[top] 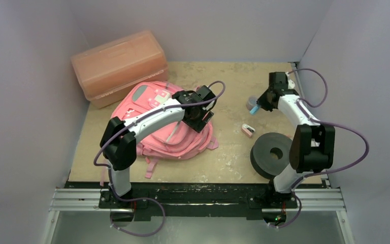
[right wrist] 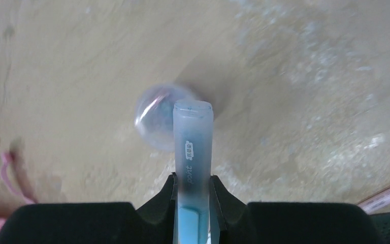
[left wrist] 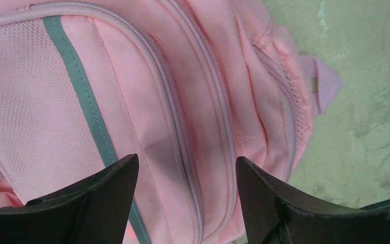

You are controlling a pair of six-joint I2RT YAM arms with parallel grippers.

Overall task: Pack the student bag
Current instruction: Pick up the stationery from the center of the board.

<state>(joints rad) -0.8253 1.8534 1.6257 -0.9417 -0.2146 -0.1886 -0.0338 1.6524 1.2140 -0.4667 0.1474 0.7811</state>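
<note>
Top external view is showing the scuffed beige table (top: 233,76) carrying everything. Toward its left, the student bag (top: 183,143) is lying flat. It is soft pink woven fabric with grey strips and piped zip seams that are looking closed, so I judge nothing is packed yet; opening it and loading the loose items is all waiting. Behind it a rigid, translucent orange box (top: 119,66) is sitting. A dark grey ring (top: 271,152) is resting at the right. The left claw (left wrist: 185,195) is hanging wide open over the bag's front, holding nothing. The right claw (right wrist: 193,193) is pinching a slim, frosted blue marker (right wrist: 193,142) above a small clear round object (right wrist: 155,119).
</note>
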